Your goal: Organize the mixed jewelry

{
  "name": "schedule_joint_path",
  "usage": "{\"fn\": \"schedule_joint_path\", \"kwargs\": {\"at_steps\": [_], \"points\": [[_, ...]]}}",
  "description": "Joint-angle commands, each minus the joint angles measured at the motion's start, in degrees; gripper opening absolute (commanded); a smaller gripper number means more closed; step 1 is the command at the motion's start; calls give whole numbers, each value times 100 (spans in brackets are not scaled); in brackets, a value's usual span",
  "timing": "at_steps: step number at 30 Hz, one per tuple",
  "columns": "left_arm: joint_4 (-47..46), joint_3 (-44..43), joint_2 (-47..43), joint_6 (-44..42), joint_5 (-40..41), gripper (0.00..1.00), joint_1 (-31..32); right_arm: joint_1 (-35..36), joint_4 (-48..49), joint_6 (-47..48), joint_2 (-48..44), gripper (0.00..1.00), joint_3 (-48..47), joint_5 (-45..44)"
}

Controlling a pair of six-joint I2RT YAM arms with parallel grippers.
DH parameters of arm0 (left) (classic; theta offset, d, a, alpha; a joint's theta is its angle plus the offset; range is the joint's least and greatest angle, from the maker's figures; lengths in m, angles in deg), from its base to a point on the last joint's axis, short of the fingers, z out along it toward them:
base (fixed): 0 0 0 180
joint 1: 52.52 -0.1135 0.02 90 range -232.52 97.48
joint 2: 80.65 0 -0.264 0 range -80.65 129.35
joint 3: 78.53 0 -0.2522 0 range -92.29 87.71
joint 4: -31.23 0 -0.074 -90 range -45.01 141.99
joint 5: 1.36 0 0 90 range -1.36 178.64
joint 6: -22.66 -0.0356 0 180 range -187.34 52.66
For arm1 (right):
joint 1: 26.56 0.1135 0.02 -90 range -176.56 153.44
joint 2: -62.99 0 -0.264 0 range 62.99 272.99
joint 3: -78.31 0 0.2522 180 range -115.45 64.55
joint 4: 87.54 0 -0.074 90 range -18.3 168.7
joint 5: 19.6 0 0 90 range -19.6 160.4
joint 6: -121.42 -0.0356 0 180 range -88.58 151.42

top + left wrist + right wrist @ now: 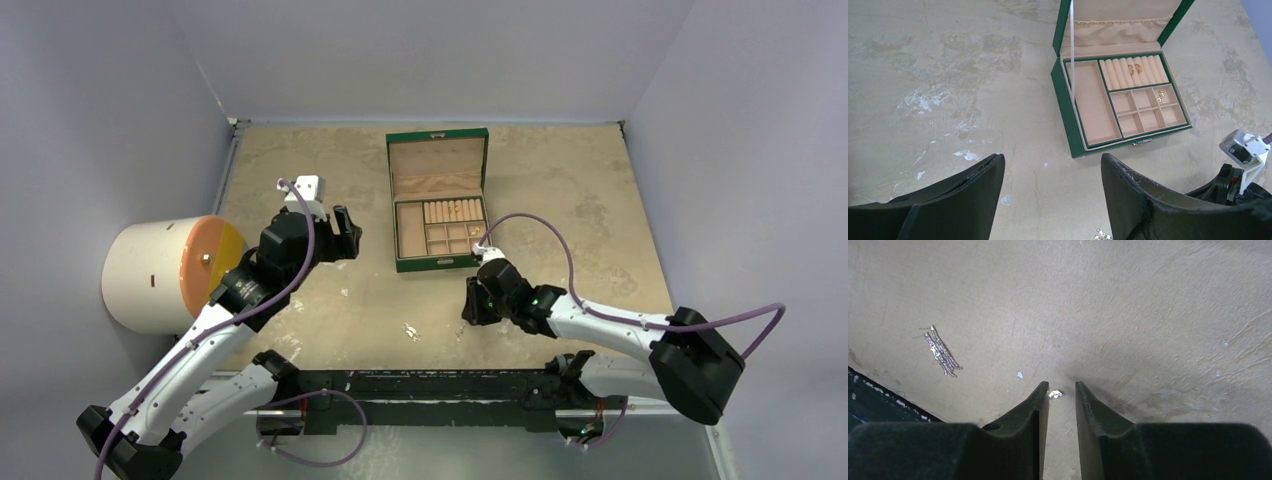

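Right claw (1062,390) slightly parted, tiny silvery stud (1055,394) seemingly loose between jaws

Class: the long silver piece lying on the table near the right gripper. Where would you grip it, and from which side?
Probably its middle, pinched across the narrow width, coming straight down from above. The long silver piece lies flat and slanted on the table, offering no raised edge from the side.

The left arm (188,358) and right arm (610,321) had white shells and black joints, with purple cables (566,252) running along them; the fingers (1133,195) of the left claw (1052,166) were scuffed black.
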Motion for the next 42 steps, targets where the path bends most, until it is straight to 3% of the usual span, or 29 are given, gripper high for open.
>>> {"fn": "schedule_joint_path", "kwargs": {"at_steps": [1,16,25,30,42], "points": [[-157,-18,-45,-81,-38,70,-37,90,148,-172,50,29,56,92],[-154,-12,-40,-79,-21,70,-34,197,311,-243,276,29,174,119],[-151,-27,-45,-82,-21,70,-34,246,311,-263,360,16,195,114],[-150,-14,-53,-82,-21,70,-38,260,311,-277,330,0,175,80],[-150,-21,-79,-82,-21,70,-37,268,-74,-216,-409,0,-121,-634]]}}
